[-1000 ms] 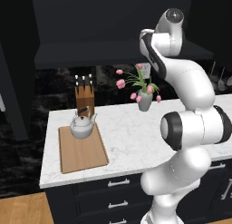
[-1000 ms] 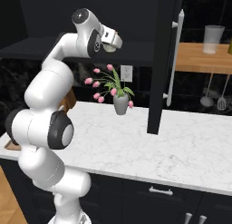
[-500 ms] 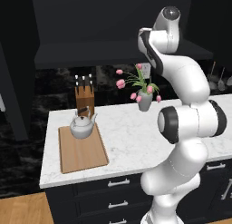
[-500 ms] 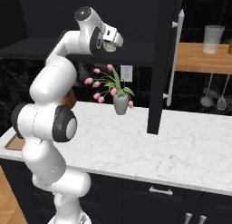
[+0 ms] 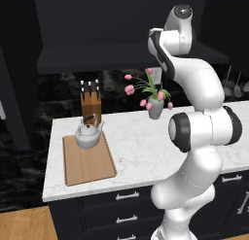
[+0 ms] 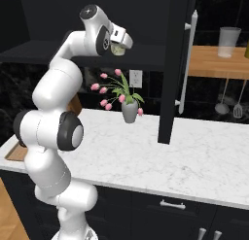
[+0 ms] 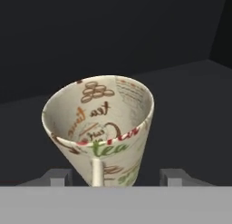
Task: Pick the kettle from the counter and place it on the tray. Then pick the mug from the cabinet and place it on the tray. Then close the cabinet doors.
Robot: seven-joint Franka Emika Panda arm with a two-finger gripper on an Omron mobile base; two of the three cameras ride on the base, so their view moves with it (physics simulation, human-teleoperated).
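A cream mug (image 7: 102, 128) with brown and green lettering stands on the dark shelf of the cabinet (image 7: 190, 91), its handle turned toward the camera. My gripper (image 7: 116, 177) is open around it, with one fingertip (image 7: 59, 177) on each side and a gap between each tip and the mug's wall. From the right base view the gripper (image 6: 120, 43) reaches into the cabinet at the mug (image 6: 116, 49). The silver kettle (image 5: 88, 135) sits on the wooden tray (image 5: 90, 166) on the counter (image 5: 141, 146). A black cabinet door (image 6: 174, 64) hangs open.
A grey vase of pink flowers (image 5: 154, 105) stands on the counter below my hand. A knife block (image 5: 91, 105) stands behind the tray. At the right are a wooden shelf (image 6: 214, 64) with a glass (image 6: 228, 41) and hanging utensils (image 6: 222, 95).
The hand has stayed at the mug in the cabinet while the arm's elbow shifted slightly. The kettle and the tray have not moved.
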